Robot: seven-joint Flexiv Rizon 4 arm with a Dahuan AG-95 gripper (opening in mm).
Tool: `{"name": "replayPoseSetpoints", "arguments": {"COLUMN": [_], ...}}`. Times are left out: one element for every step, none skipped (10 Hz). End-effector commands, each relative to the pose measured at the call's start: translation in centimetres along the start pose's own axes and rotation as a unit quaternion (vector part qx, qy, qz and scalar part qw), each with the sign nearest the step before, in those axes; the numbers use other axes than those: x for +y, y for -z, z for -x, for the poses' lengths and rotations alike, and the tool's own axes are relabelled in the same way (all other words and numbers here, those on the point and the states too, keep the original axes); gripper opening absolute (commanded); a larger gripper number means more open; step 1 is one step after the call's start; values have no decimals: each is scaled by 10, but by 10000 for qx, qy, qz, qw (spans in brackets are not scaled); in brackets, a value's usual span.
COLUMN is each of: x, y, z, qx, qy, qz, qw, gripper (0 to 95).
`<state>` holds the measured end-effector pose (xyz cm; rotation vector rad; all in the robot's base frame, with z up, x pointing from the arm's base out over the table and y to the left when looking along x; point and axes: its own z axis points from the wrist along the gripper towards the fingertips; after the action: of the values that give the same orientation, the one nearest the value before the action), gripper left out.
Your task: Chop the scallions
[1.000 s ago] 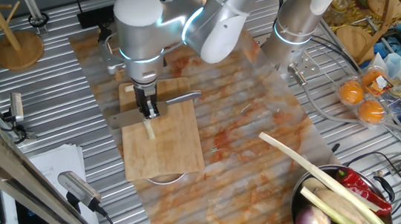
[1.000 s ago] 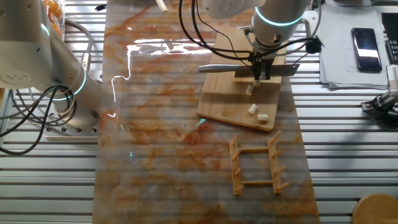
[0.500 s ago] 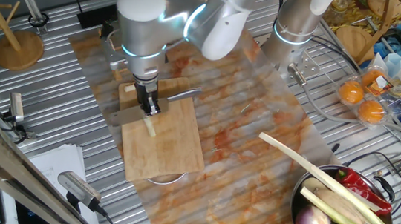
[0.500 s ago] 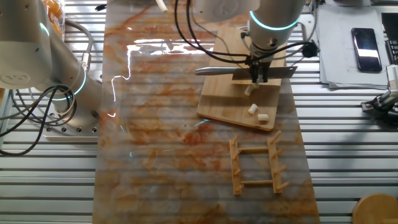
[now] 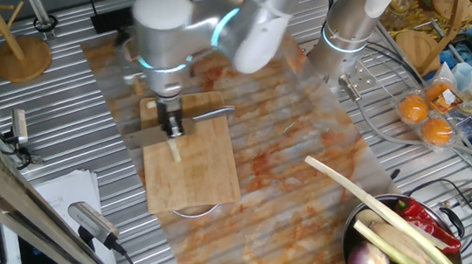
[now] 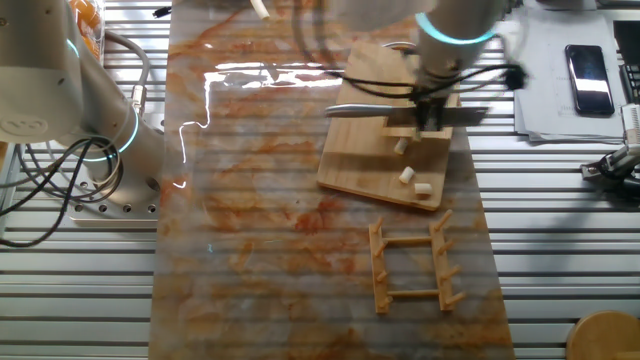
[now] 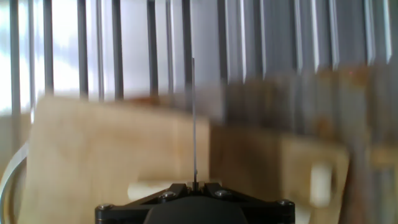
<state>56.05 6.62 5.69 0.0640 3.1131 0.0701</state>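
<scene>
I see claw [image 5: 172,128] clamped on knife [image 6: 400,112] | blade over board [image 5: 192,176] | scallions [image 5: 176,150] at claw's 6 o'clock, three chunks cut

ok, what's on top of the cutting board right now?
On the cutting board: three short cut scallions chunks, and the knife held in the gripper. In one fixed view a stalk piece lies below the blade. Anything directly under blade and gripper is partly hidden.
</scene>
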Motion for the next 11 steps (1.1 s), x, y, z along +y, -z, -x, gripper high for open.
{"name": "replayPoseSetpoints", "arguments": {"x": [-3, -3, -2, 1, 3, 2, 3, 4, 4, 1, -1], "y": [-81, -82, -72, -68, -67, -68, -64, -55, -46, -42, -40], "z": [8, 9, 12, 13, 14, 13, 13, 11, 7, 2, -2], "qx": [-73, -19, 13, 12, -1, 7, 21, 68, 43, -32, -55], "qy": [-13, -3, 10, 2, -18, 3, 10, 35, 76, 122, 143], "qz": [-7, -12, 62, 6, 20, -7, -34, -30, -60, -47, -20], "qw": [10000, 10000, 10000, 10000, 10000, 10000, 10000, 10000, 9999, 9999, 9999], "gripper": [0, 0, 0, 0, 0, 0, 0, 0, 0, 0, 0]}}
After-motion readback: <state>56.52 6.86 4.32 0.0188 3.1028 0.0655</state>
